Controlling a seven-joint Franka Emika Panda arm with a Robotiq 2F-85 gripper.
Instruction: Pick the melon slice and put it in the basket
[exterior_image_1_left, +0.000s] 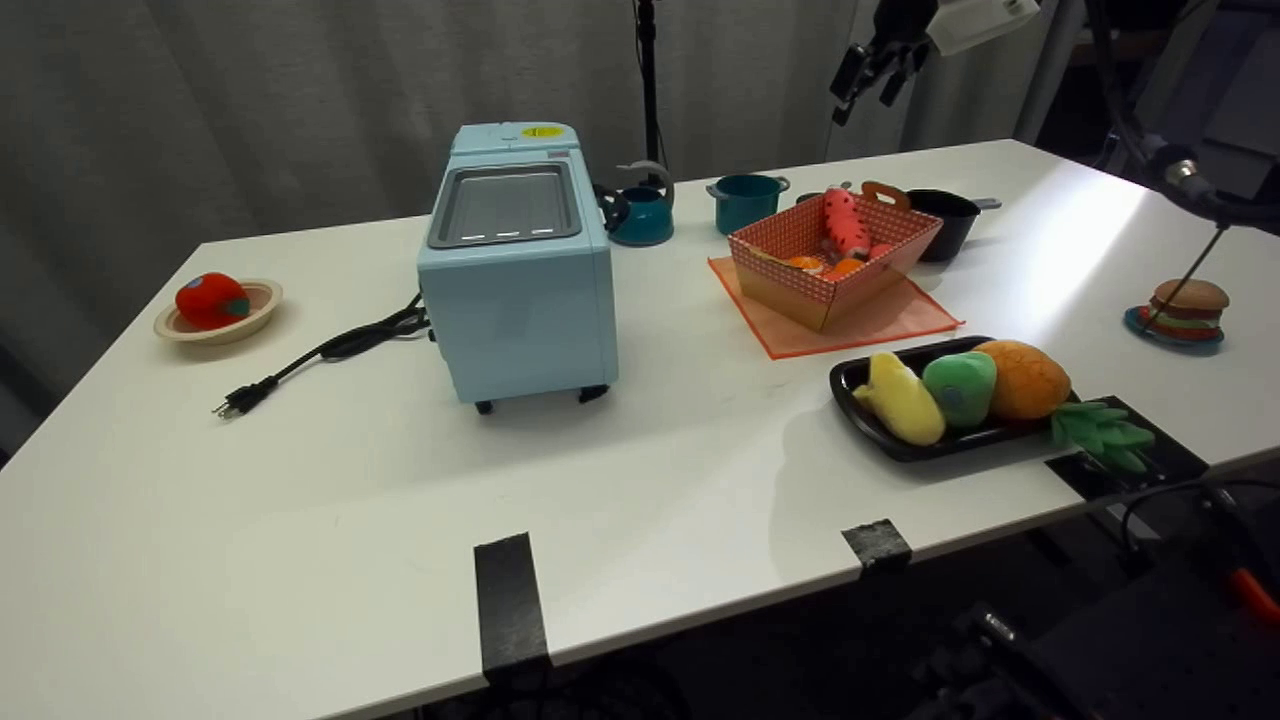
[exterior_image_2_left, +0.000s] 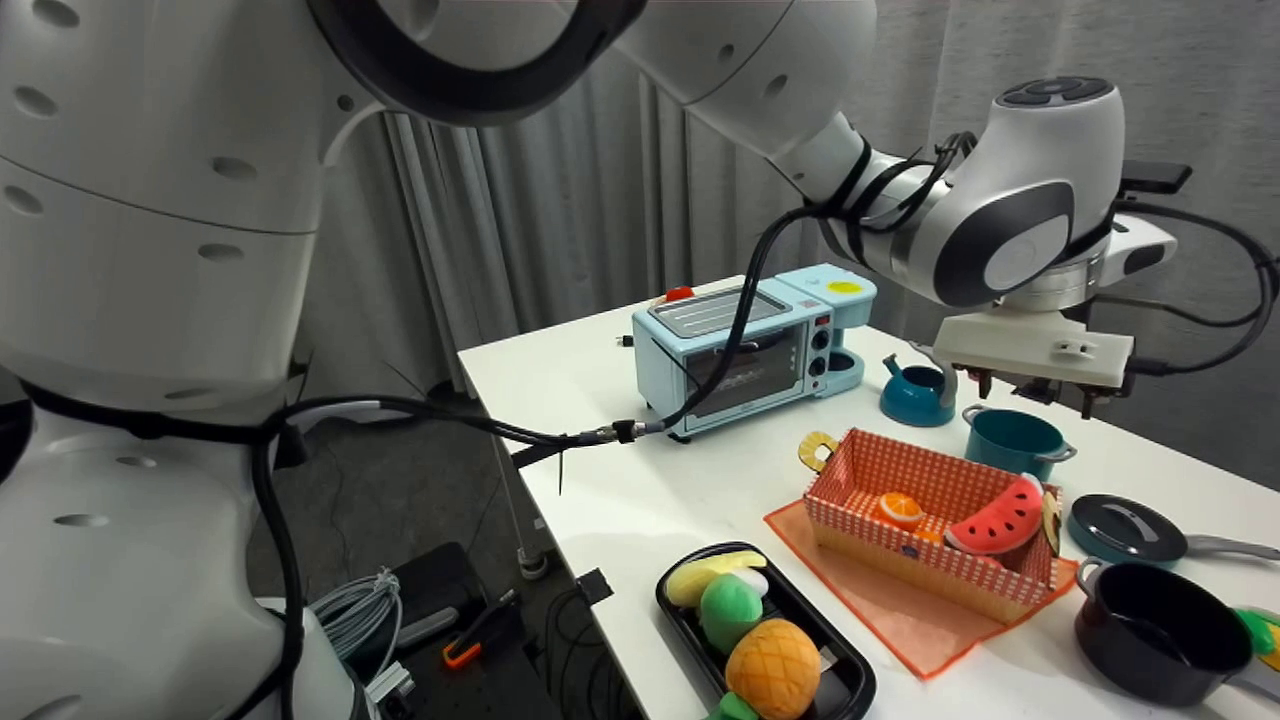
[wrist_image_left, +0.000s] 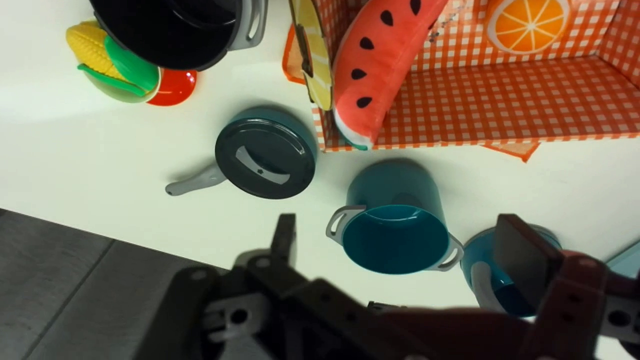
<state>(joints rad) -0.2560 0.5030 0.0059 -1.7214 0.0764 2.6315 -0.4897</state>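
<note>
One melon slice (exterior_image_2_left: 1000, 518), already inside basket (wrist_image_left: 500, 102), tilted by end wall, one tip up at rim! Gripper (wrist_image_left: 397, 232) hangs well apart from it, jaws spread wide, nothing between. Looks like pick done, placing done; nothing left, seemingly, bar backing away.

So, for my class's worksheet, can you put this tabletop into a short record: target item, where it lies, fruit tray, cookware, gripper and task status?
Target item: melon slice
Where it lies: in the checked basket, at one end
Also in basket: orange-slice toy (more partly hidden)
Under basket: orange cloth
Fruit tray: yellow fruit, green toy, pineapple toy
Cookware: teal pot, black pot, lidded pan, teal kettle
Gripper: open, holding nothing, apart from the melon slice
Task status: placing looks complete
</note>
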